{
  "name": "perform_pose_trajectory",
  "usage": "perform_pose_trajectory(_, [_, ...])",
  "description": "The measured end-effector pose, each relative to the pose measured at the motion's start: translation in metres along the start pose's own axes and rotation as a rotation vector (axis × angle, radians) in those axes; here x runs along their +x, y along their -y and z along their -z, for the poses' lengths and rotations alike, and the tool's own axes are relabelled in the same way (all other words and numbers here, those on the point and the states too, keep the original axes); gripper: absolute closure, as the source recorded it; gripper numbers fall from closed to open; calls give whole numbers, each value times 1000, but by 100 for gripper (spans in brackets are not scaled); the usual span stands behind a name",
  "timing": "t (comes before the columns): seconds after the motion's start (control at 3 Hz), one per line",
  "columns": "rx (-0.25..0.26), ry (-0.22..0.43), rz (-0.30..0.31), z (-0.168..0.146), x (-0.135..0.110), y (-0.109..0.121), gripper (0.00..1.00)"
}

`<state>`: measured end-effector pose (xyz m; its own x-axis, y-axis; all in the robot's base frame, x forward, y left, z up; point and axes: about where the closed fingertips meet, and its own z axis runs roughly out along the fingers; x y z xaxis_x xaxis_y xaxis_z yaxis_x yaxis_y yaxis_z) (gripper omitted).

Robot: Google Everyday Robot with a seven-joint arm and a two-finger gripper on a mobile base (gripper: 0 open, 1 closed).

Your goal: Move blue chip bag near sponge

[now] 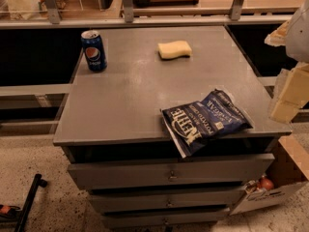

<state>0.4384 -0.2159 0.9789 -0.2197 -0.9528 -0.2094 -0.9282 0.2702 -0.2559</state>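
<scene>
We see the blue chip bag [205, 121] lying flat at the front right corner of the grey desk [125, 95]. Its lower corner hangs over the front edge, and its white lettering is turned sideways. The sponge [174, 49] rests on the far side of the desk, a little right of the middle and well apart from the bag. A Pepsi can [93, 50] stands upright near the far left corner. The hand [286, 103], pale and blocky, hangs at the right edge of our view, just past the desk's right side and touching nothing; we cannot tell whether it is spread or pressed together. Below the desktop we see drawers [169, 175], and a cardboard box [275, 187] sits on the floor to the right.
</scene>
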Motion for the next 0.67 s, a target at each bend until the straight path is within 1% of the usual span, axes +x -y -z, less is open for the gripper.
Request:
perform_pose_trajectory(0.33, [0,0,0,0,0,0,0])
perform_pose_trajectory(0.67, [-16,3,27,-11,-4,1,0])
